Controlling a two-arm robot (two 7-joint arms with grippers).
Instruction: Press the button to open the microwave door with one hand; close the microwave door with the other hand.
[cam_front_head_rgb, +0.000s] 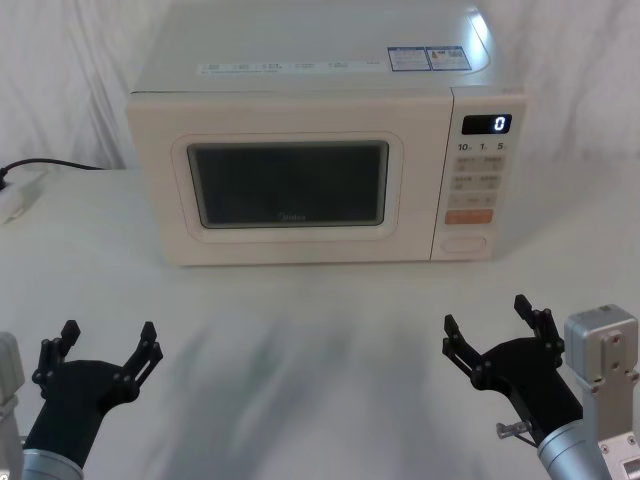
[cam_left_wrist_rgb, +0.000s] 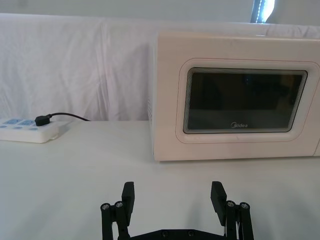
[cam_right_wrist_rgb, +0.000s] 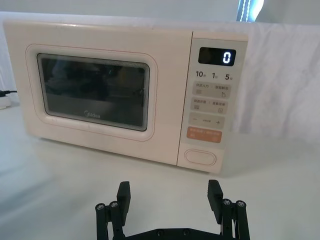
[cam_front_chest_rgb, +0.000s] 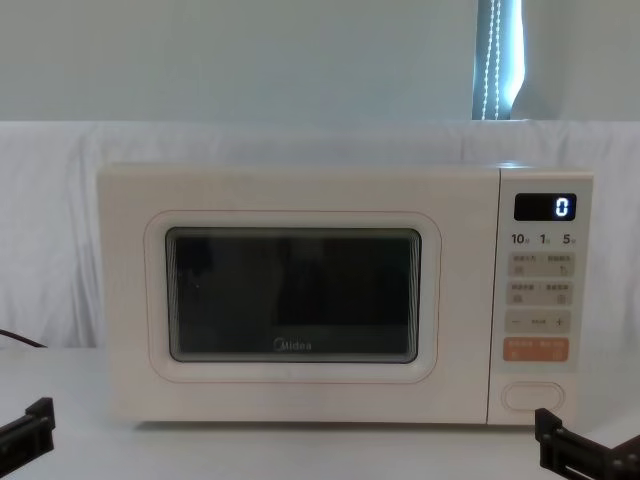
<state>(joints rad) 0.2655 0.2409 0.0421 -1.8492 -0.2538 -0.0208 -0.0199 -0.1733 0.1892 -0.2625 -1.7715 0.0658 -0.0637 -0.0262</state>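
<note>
Both open pincers sit near, apart from the closed microwave door (cam_front_head_rgb: 290, 185).

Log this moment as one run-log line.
microwave door: shut | button: untouched | left gripper: open, low before door | right gripper: open, low before control panel | display: 0
</note>
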